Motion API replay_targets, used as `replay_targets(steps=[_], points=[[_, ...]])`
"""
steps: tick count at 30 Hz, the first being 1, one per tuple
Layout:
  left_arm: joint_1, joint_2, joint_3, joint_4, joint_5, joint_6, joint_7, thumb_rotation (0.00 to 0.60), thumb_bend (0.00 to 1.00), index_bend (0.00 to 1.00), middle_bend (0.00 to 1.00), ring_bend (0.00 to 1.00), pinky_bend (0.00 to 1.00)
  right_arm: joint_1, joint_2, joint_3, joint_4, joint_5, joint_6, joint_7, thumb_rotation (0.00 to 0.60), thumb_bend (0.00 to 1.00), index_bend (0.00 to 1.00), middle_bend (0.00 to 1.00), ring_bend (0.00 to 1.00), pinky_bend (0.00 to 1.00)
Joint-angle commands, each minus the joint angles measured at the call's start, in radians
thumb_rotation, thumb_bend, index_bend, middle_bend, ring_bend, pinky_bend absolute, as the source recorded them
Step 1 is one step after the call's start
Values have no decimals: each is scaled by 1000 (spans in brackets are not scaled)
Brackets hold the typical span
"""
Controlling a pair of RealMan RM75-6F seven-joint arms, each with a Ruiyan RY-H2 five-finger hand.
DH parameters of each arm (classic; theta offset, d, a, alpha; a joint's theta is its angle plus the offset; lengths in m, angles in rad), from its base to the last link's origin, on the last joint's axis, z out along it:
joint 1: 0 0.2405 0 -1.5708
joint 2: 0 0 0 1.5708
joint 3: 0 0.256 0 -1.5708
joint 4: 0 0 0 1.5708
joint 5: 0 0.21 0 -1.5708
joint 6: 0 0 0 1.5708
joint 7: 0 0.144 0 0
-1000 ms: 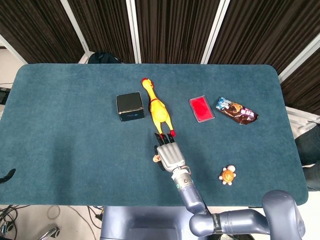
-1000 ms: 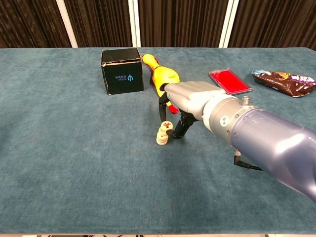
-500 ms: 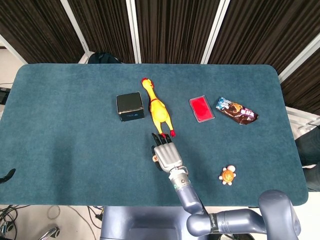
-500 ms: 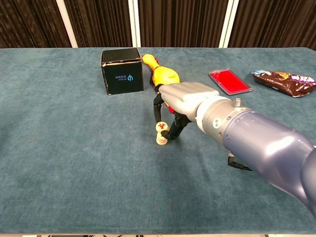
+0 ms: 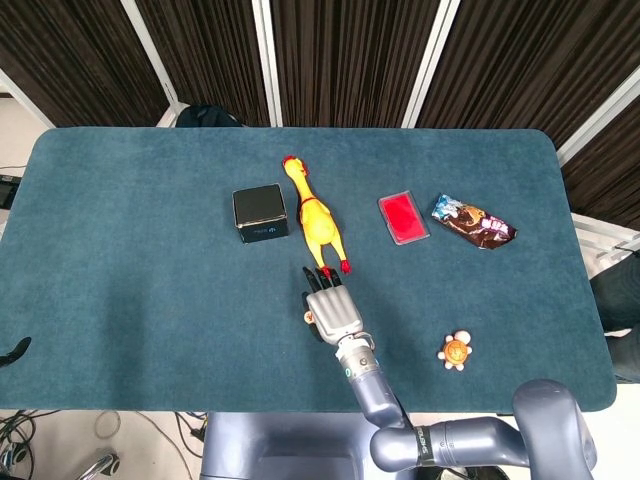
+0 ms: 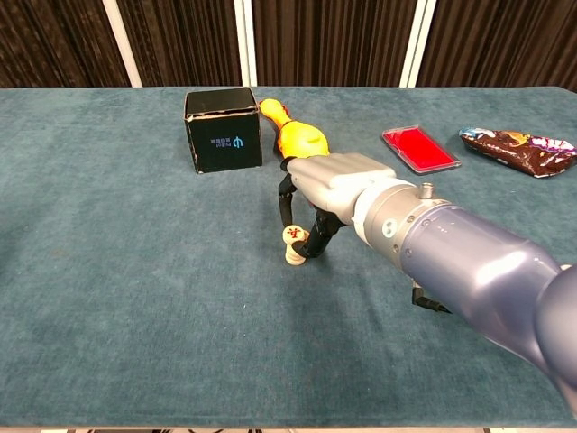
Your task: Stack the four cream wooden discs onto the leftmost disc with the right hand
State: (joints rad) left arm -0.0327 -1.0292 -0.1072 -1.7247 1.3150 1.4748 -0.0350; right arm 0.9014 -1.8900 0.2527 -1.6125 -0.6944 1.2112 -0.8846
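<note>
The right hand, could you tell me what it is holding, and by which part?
The right hand pinches the top disc of the small stack by its rim, between fingertips.

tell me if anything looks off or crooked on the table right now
Mostly tidy. The cream disc stack under the right hand looks slightly uneven, its top disc not quite squared over the ones below. The rubber chicken lies on its side beside the black box. Nothing looks spilled or damaged.
</note>
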Motion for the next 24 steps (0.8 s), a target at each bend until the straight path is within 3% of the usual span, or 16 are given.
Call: replay_targets(steps=[1,24], points=[[0,0,0,0,-1,0,0,600,173,133,0,0,126,1,-1,1,4,3,0,-1,600,418,490,0,0,0],[0,0,0,1,-4,-2,2,600,173,133,0,0,125,4,12,-3,-4,15,0,-9,600,419,418,0,0,0]])
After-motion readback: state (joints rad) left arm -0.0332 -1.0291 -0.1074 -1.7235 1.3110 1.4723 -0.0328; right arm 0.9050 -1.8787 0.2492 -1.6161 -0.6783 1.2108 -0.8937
